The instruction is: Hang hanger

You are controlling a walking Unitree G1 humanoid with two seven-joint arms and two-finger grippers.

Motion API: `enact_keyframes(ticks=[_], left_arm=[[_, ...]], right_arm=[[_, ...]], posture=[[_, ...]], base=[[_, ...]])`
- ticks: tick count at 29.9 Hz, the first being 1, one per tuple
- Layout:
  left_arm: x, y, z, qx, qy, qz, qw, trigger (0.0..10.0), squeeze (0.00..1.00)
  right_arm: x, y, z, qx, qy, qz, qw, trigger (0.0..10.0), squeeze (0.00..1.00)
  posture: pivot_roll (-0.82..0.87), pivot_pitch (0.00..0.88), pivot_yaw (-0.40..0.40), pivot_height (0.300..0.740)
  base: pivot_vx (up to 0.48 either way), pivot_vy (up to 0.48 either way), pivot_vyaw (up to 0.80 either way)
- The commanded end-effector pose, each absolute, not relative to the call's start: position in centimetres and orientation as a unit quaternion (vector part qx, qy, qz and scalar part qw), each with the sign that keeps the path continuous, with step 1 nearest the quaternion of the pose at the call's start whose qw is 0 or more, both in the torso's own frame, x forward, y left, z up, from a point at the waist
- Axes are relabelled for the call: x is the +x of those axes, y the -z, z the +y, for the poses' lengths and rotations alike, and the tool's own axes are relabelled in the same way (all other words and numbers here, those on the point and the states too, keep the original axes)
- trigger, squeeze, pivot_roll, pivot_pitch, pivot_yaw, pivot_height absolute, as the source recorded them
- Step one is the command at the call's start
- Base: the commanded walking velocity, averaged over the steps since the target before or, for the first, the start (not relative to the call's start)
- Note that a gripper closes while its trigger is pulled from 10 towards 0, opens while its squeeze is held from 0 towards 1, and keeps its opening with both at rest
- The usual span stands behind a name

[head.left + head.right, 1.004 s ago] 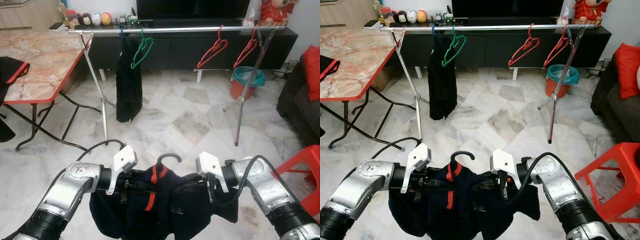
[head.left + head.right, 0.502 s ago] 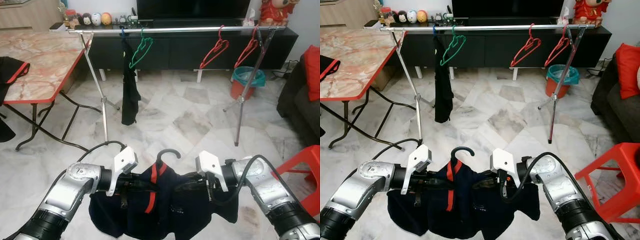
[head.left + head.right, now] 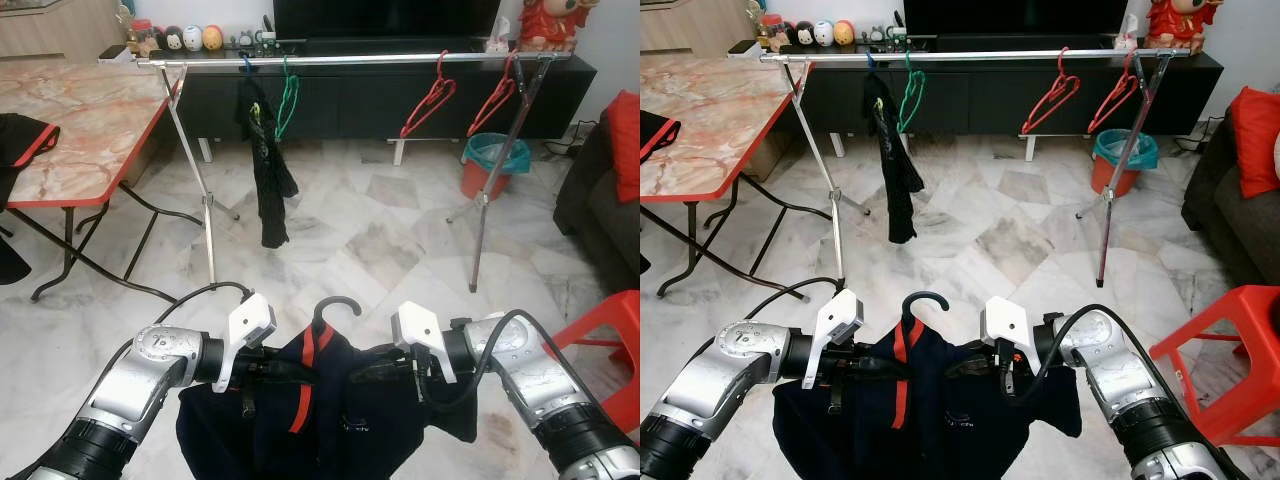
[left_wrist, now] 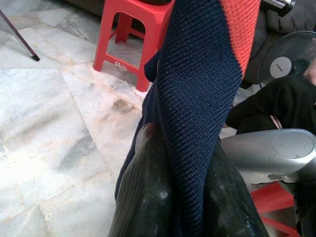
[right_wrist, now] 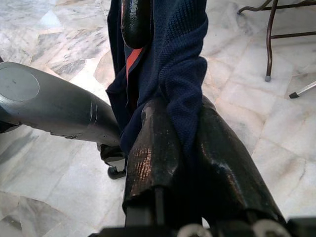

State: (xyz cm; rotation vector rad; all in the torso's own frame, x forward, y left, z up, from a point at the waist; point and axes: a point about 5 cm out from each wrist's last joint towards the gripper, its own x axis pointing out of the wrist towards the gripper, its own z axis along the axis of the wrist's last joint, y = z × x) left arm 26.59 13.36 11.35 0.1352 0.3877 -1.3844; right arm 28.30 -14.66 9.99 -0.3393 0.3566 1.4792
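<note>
Pale veined marble flooring (image 3: 380, 240) is seen across the room, with a silver clothes rail (image 3: 350, 60) set well ahead of both grippers before a long black cabinet (image 3: 400, 95). No brand name or legible writing can be made out; a small mark on the red stool (image 4: 129, 34) in the left wrist view is too small to be read.

A navy knitted garment (image 3: 320, 405) with an orange-red stripe is held low between the two arms, draped over a black hanger (image 3: 335, 310) whose hook rises upright between the grippers. The left gripper (image 4: 185, 197) is closed on one shoulder of the garment, the fabric being pinched between its fingers (image 4: 148, 192). The right gripper (image 5: 185, 148) is likewise clamped on the opposite shoulder, with cloth bunched between its fingers (image 5: 155, 148).

On the rail, far ahead and to the left of the grippers, a dark garment (image 3: 268, 160) is hung beside a green hanger (image 3: 287, 95); two red hangers (image 3: 428, 95) are hung ahead to the right. A marble-topped table with a red edge (image 3: 70, 120) stands off to the left of the left gripper, and a teal and red bin (image 3: 492, 160) is placed beyond the rail's right leg.
</note>
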Motion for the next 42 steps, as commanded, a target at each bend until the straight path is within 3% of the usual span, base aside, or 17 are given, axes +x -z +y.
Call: enact_keyframes(ticks=[1, 5, 6, 8, 12, 19, 23, 25, 29, 37, 42], left_arm=[[26.7, -11.5, 12.9, 0.069, 0.635, 0.172, 0.75, 0.0, 0.0], [26.7, -11.5, 12.9, 0.069, 0.636, 0.171, 0.75, 0.0, 0.0], [26.7, -11.4, 12.9, 0.068, 0.634, 0.171, 0.751, 0.0, 0.0], [26.8, -11.3, 12.9, 0.066, 0.632, 0.17, 0.753, 0.0, 0.0], [26.8, -11.4, 12.9, 0.067, 0.632, 0.169, 0.753, 0.0, 0.0], [26.7, -11.3, 12.8, 0.066, 0.633, 0.169, 0.752, 0.0, 0.0], [26.7, -11.3, 12.8, 0.066, 0.635, 0.169, 0.751, 0.0, 0.0], [26.7, -11.3, 12.9, 0.066, 0.635, 0.17, 0.751, 0.0, 0.0], [26.5, -11.0, 13.0, 0.071, 0.637, 0.177, 0.747, 0.0, 0.0], [26.4, -10.8, 12.9, 0.075, 0.638, 0.181, 0.745, 0.0, 0.0], [26.5, -10.1, 13.2, 0.092, 0.624, 0.194, 0.751, 0.0, 0.0]], right_arm=[[28.7, -11.4, -13.5, -0.153, -0.68, 0.117, 0.707, 10.0, 0.0], [28.7, -11.3, -13.5, -0.153, -0.68, 0.118, 0.707, 10.0, 0.0], [28.3, -11.1, -13.7, -0.139, -0.691, 0.128, 0.698, 10.0, 1.0], [27.5, -10.8, -14.1, -0.114, -0.714, 0.149, 0.675, 10.0, 1.0], [27.3, -10.4, -14.6, -0.118, -0.717, 0.164, 0.667, 10.0, 1.0], [27.3, -10.2, -15.1, -0.122, -0.711, 0.172, 0.671, 10.0, 1.0], [27.8, -10.0, -15.2, -0.141, -0.692, 0.166, 0.688, 10.0, 1.0], [28.4, -10.0, -15.3, -0.158, -0.669, 0.157, 0.709, 10.0, 0.0], [29.2, -10.3, -15.7, -0.162, -0.643, 0.148, 0.734, 10.0, 0.0], [29.9, -10.6, -15.9, -0.164, -0.618, 0.131, 0.757, 10.0, 0.0], [29.5, -10.7, -15.7, -0.147, -0.634, 0.125, 0.749, 10.0, 0.0]], posture=[[-0.06, 0.009, 0.024, 0.74], [-0.06, 0.009, 0.024, 0.74], [-0.06, 0.012, 0.02, 0.74], [-0.06, 0.016, 0.019, 0.74], [-0.07, 0.019, 0.017, 0.74], [-0.07, 0.022, 0.015, 0.74], [-0.07, 0.022, 0.015, 0.74], [-0.07, 0.028, 0.018, 0.74], [-0.07, 0.03, 0.019, 0.74], [-0.07, 0.03, 0.019, 0.74], [-0.07, 0.033, 0.021, 0.74]], base=[[0.0, 0.0, 0.0], [0.0, 0.0, 0.0], [0.0, 0.0, 0.0], [0.0, 0.0, 0.0], [0.0, 0.0, 0.0], [0.0, 0.0, 0.0], [0.0, 0.0, 0.0], [0.0, 0.0, 0.0], [0.0, 0.0, 0.0], [0.0, 0.0, 0.0], [0.0, 0.0, 0.0]])
